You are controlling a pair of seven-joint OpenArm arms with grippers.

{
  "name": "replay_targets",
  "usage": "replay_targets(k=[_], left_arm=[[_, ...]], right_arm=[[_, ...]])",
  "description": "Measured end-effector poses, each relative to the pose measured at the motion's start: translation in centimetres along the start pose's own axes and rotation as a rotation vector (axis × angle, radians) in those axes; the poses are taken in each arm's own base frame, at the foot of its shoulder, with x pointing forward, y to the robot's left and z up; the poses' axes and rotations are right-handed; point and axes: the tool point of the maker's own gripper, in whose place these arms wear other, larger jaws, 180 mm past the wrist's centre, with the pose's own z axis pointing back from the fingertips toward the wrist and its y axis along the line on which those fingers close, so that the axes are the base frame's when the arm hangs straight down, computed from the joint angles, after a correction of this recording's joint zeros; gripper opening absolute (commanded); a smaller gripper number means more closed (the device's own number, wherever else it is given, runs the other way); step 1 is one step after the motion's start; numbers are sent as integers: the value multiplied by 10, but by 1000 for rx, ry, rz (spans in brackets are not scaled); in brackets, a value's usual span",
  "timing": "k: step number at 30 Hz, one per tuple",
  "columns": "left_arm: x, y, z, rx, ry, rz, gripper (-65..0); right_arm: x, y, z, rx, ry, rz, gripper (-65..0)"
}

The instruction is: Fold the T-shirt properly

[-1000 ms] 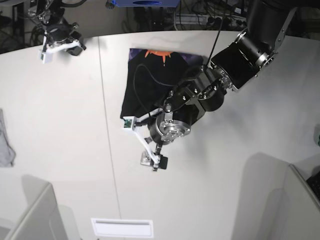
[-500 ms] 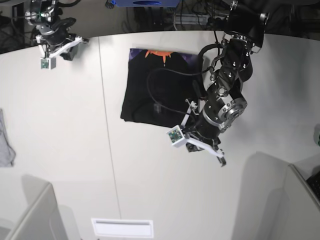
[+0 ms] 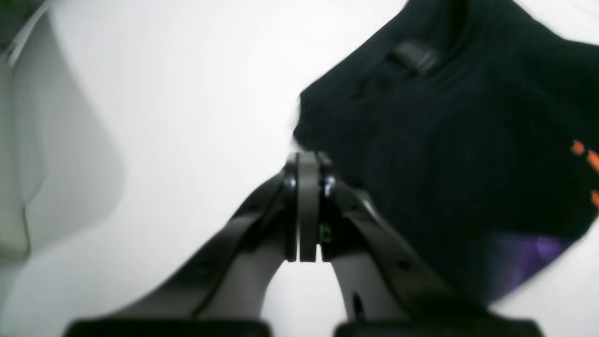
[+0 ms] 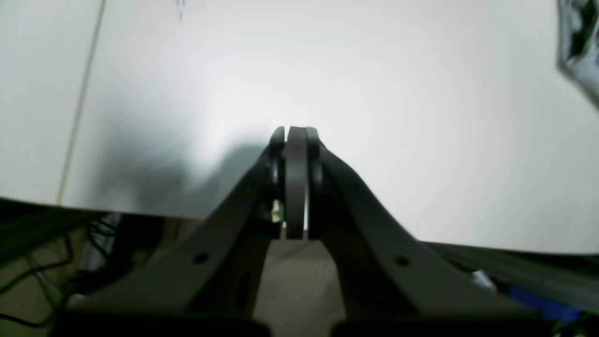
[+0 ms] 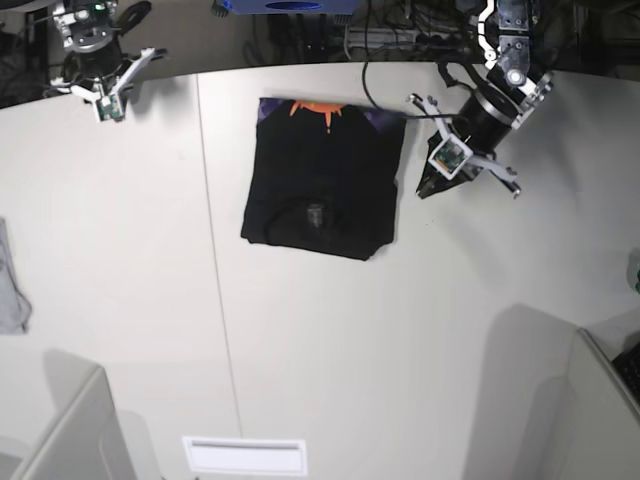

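Observation:
The black T-shirt (image 5: 325, 175) lies folded into a rough rectangle at the back middle of the white table. Its orange-and-purple print (image 5: 318, 108) shows along the far edge and its grey neck label (image 5: 315, 213) near the front edge. My left gripper (image 5: 428, 186) hovers just off the shirt's right side, shut and empty. In the left wrist view the left gripper's pressed-together fingertips (image 3: 306, 159) sit beside a corner of the shirt (image 3: 444, 140), apart from it. My right gripper (image 4: 292, 133) is shut and empty over the table's back left edge.
A small grey cloth (image 5: 10, 290) hangs at the left table edge. Grey bin walls stand at the front left (image 5: 60, 430) and front right (image 5: 590, 400). A white slot plate (image 5: 245, 455) sits near the front. Cables and equipment crowd the space behind the table.
My left arm has pulled back from the shirt's front edge to its right side, and its jaws have gone from open to shut. The right arm has shifted slightly toward the back left corner.

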Motion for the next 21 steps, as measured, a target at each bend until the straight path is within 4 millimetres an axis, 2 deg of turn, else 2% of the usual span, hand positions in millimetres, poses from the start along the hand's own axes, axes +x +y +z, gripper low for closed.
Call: replay_targets(k=[2,6,10,13,17,21], left_arm=[[-14,-8,11,-4,35,26,-650],[-47,-46,39,-69,142,85,-650],[-50,-68,64,-86,108,142,-650],[-61,-79,85,-57,101,192,-650],[-95,-100,108,-45,145,260,-650],[-125,-122,126,-64,181,337,-650]], right_arm=[[-1,9,1,52,0,51,-650],[-7,28,0,150,9,130,-650],[-13,33,3,184,20,169,-650],[-19,35,6,193,36,174,-650],[-34,41,16,215,77,176,-650],[-58,48,34,244,143,179,-650]])
